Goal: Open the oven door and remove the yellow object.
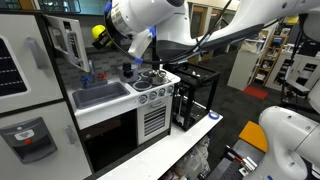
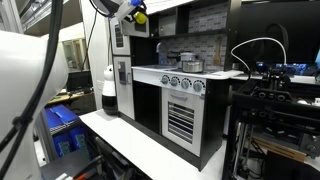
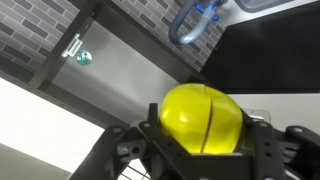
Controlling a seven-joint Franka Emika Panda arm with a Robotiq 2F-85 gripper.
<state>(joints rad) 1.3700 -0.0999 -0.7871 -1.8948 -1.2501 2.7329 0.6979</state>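
The yellow object (image 3: pixel 200 116), a smooth bright yellow ball with a seam, sits clamped between my gripper's (image 3: pixel 204 150) black fingers. In both exterior views the ball (image 1: pixel 98 32) (image 2: pixel 140 16) is held high in the air, in front of the toy kitchen's upper section. The white-framed oven door (image 1: pixel 67 44) with its dark window stands swung open beside the gripper (image 1: pixel 108 40); it also shows edge-on in an exterior view (image 2: pixel 119 37). The wrist view looks down past the ball at a grey panel and a blue faucet (image 3: pixel 195 20).
Below are the toy sink (image 1: pixel 100 95), the stove with pots (image 1: pixel 150 76) and knobs, and the larger black-glass oven door (image 1: pixel 110 140). A black open frame (image 1: pixel 196 96) stands beside the kitchen. A white bottle-like item (image 2: pixel 110 90) and a blue crate (image 2: pixel 60 130) are nearby.
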